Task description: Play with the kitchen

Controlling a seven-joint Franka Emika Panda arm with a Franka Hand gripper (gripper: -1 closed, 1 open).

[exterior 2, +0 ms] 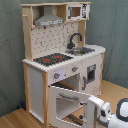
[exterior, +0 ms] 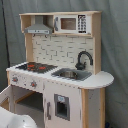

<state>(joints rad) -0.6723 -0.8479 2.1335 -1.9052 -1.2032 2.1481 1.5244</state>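
Note:
The kitchen (exterior: 60,65) (exterior 2: 60,55) stands upright in both exterior views, light wood with white panels. On it are a grey hood (exterior 2: 50,20), a black faucet (exterior 2: 75,40), a grey sink (exterior 2: 84,50) and a red-ringed hob (exterior 2: 52,59). Its oven door (exterior 2: 67,102) hangs open, swung forward and sideways. In the second exterior view my gripper (exterior 2: 92,106) is at the door's outer edge, with the white arm (exterior 2: 112,112) behind it. Whether it grips the door is unclear. The first exterior view shows only a white part of the arm (exterior: 12,120) at the bottom left.
A microwave panel (exterior: 70,23) sits in the top shelf. A small dispenser door (exterior: 61,106) is on the cabinet front. A grey curtain (exterior 2: 112,30) hangs behind the kitchen, which stands on a wooden floor (exterior 2: 15,120).

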